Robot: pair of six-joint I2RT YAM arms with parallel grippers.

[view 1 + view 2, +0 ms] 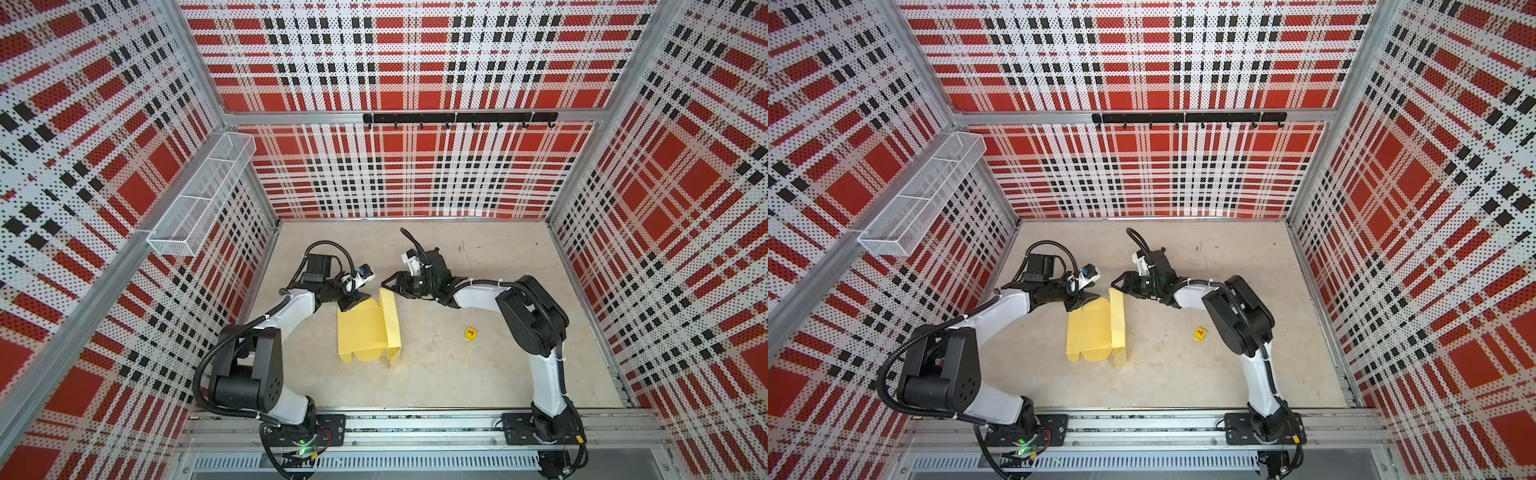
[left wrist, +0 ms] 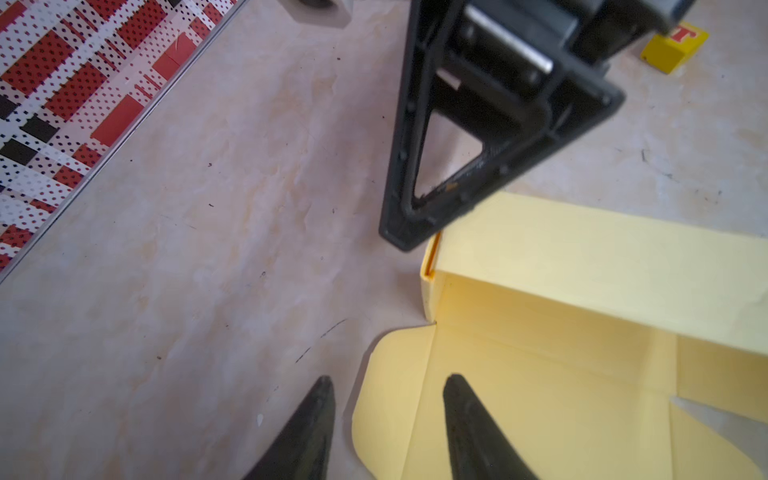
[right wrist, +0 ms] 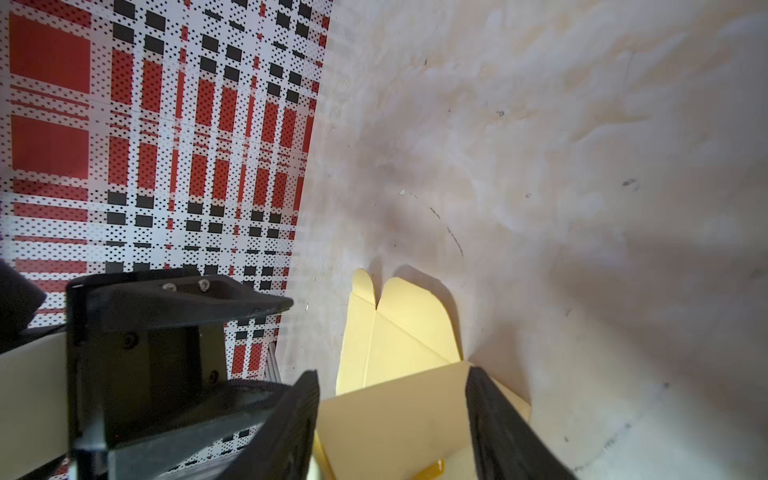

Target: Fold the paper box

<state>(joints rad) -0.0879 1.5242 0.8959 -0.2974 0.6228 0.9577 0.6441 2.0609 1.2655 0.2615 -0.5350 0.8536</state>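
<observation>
Two robot arms. The left arm (image 1: 291,307) and right arm (image 1: 544,374) each have white shells, bulky black joints and ribbed black cables (image 1: 199,370) running alongside. The left claw (image 2: 389,379) and right claw (image 3: 392,372) are black, with tapering fingers. Two silver screws (image 3: 203,284) dot one claw's housing.

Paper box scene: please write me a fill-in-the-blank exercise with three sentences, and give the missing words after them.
The paper box is pale ___.
The small cube bears a red letter ___.
In both top views the wire basket hangs on the ___ wall.
Missing words: yellow, T, left.
</observation>
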